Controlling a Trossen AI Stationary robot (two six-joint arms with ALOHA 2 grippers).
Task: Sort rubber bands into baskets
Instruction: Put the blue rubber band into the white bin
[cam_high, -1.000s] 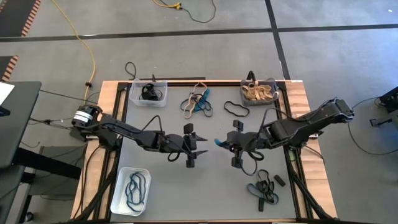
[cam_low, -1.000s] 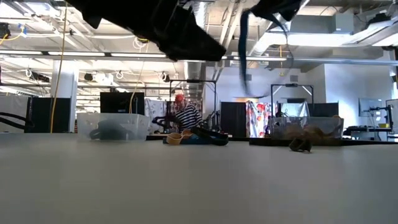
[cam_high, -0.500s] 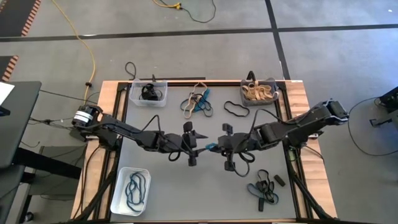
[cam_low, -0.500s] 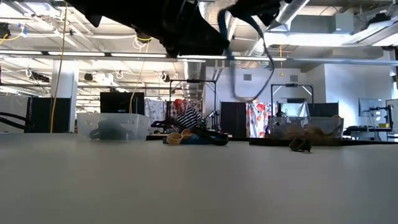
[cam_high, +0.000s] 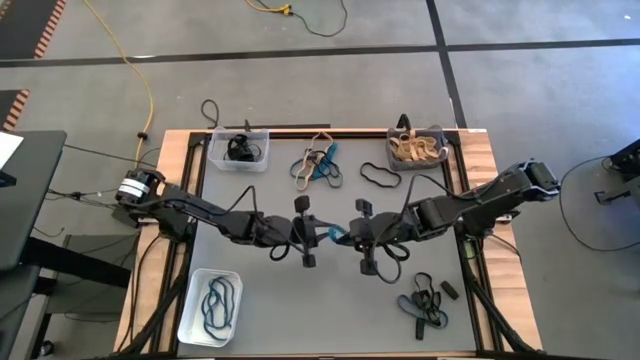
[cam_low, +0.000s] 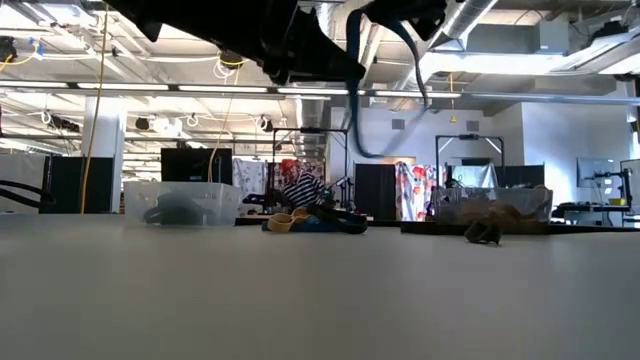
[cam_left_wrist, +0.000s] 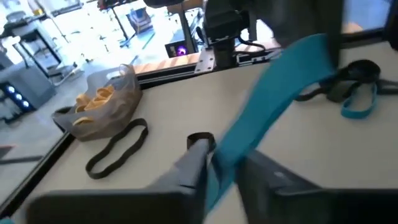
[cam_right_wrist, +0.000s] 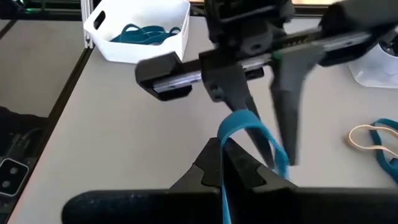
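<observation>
Already some bands lie sorted in the three baskets (cam_high: 238, 150), with loose piles left. Mid-table, the right gripper (cam_high: 345, 234) pinches a teal band (cam_high: 334, 235) (a handover, likely); the left gripper (cam_high: 322, 233) closes around it.

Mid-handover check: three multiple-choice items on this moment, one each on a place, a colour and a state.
1. Where is the teal band? A) in the clear basket B) above the table middle, between both grippers C) on the floor
2. Which basket holds teal loops? A) white B) clear C) dark grey
3. The right gripper is: A) open, empty B) shut on the band C) out of sight
Key: 1 B, it hangs between left gripper and right gripper; 2 A, the white basket shows teal loops; 3 B, its fingers pinch the band.
</observation>
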